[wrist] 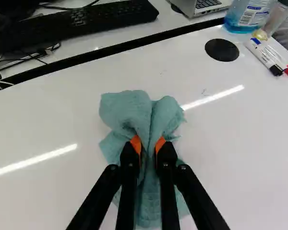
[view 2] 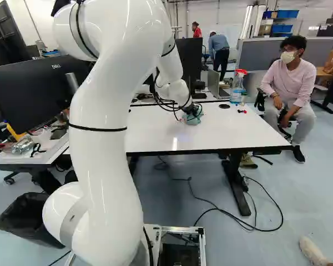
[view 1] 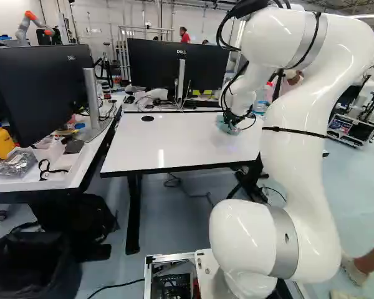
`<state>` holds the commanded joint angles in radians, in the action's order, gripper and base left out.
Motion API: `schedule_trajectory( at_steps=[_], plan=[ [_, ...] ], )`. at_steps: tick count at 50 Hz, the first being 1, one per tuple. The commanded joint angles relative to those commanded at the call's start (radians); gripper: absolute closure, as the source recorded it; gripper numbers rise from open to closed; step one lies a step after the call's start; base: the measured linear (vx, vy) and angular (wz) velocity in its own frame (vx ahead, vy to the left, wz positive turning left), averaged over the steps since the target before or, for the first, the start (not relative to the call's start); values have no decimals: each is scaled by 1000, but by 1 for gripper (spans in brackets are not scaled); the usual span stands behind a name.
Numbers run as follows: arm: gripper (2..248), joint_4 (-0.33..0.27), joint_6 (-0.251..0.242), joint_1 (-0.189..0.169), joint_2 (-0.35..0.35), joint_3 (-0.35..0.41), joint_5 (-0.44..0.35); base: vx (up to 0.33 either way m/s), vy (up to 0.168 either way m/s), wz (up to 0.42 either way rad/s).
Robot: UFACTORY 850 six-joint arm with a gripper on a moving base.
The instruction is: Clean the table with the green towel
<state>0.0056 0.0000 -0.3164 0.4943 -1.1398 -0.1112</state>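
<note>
Right base view: a white robot arm (view 2: 108, 149) leans out over a white table (view 2: 227, 128), its wrist bent down toward the far part of the top as it works at cleaning the surface. Beyond the table's dark far edge lies a black keyboard (wrist: 86, 19); from where I stand, strokes should stop short of that edge. A spray bottle (wrist: 247, 14) of blue liquid stands by the far edge, near enough to be knocked by a careless sweep. The green towel (wrist: 127, 112) is bunched over the tabletop, apparently touching it, clamped between the orange pads of the black gripper (wrist: 148, 146), with loose folds ahead of and beneath the fingers. Wiping looks to be the step in hand: light, even downward pressure should keep the cloth flat and the hard fingertips off the surface, with long, overlapping passes to follow. Past the towel, a round black disc (wrist: 222, 50) could snag a fold, so a gentle crossing is wise. Two markers (wrist: 265, 56) lie beside it, best skirted. Smallest of all, faint specks (wrist: 204, 91) near the towel deserve a slow second pass.
</note>
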Motion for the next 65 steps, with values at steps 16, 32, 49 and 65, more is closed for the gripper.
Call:
schedule_trajectory(
  at_steps=[16,32,49,65],
  plan=[
    [199,0,0,0,0,0,-11,0,0,0],
    [199,0,0,0,0,0,-11,0,0,0],
    [199,0,0,33,14,-18,-11,0,0,0],
    [199,0,0,58,61,-81,-11,0,0,0]
  ],
)
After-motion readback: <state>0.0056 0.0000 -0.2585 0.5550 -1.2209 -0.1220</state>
